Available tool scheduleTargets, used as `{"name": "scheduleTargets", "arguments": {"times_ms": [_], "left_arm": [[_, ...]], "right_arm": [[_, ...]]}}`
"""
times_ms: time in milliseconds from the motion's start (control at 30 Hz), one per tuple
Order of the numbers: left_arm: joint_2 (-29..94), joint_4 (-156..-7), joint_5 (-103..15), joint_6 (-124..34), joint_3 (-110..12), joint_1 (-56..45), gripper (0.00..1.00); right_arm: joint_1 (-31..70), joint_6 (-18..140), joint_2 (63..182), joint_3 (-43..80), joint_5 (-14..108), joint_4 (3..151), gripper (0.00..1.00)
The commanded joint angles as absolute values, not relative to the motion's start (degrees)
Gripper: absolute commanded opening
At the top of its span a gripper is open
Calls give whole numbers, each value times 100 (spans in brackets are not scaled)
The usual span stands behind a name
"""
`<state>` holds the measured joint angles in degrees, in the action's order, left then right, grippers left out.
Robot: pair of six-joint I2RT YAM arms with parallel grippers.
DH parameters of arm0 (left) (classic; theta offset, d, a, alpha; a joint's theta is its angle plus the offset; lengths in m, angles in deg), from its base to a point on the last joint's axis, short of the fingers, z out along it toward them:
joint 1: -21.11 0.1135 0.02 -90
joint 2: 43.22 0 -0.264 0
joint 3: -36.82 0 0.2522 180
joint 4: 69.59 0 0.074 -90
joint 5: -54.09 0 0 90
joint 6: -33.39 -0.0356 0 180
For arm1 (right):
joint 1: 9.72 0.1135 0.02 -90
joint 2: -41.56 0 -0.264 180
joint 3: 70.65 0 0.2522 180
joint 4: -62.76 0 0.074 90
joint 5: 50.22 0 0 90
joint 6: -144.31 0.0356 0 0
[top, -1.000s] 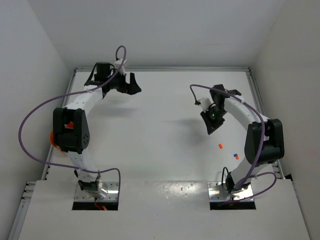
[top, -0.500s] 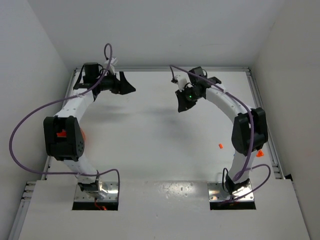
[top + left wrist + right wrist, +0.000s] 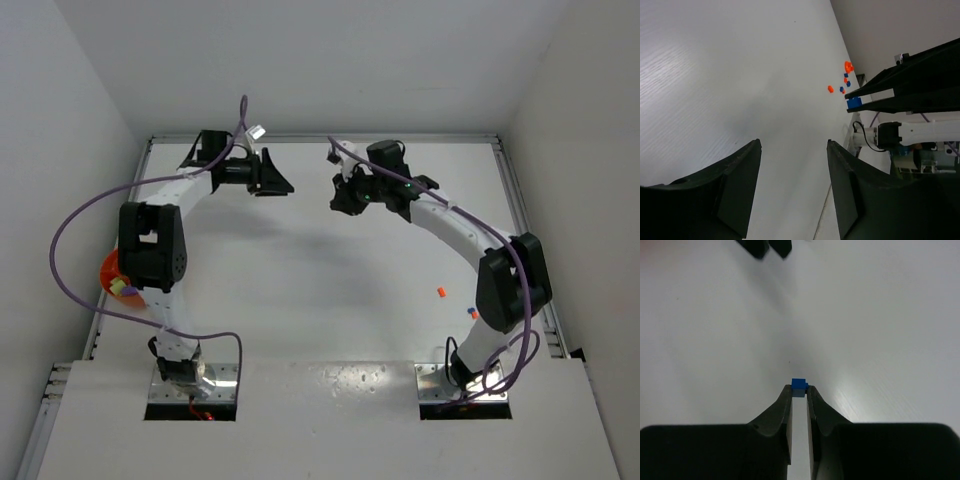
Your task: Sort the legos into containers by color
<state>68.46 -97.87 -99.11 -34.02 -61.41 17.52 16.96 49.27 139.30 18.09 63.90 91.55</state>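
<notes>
My right tool (image 3: 799, 391) is clamped on a tiny blue brick (image 3: 799, 385), pinched at the very tips so that it pokes out past them. I judge the brick light, rigid and slick-sided. It won't crush, but it could twist or pop free, so the hold belongs squarely on two flat opposite faces. My left tool (image 3: 794, 150) stands apart with nothing in it, facing the right one above the far tabletop (image 3: 300, 260). Loose bricks (image 3: 441, 291), orange and blue, lie near my right base. The orange bowl (image 3: 106, 268) sits well apart at the left edge, beside my left arm, with some bricks showing inside.
</notes>
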Motion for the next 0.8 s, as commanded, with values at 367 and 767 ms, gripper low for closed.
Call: {"name": "scheduleTargets", "arguments": {"times_ms": [367, 767], "left_arm": [[6946, -10751, -9973, -4166, -7213, 1057, 55], [7130, -12439, -9550, -5740, -7916, 652, 46]], "right_arm": [[2271, 4561, 14202, 2133, 5965, 8135, 0], [2430, 4508, 14255, 2195, 5525, 8021, 0]]}}
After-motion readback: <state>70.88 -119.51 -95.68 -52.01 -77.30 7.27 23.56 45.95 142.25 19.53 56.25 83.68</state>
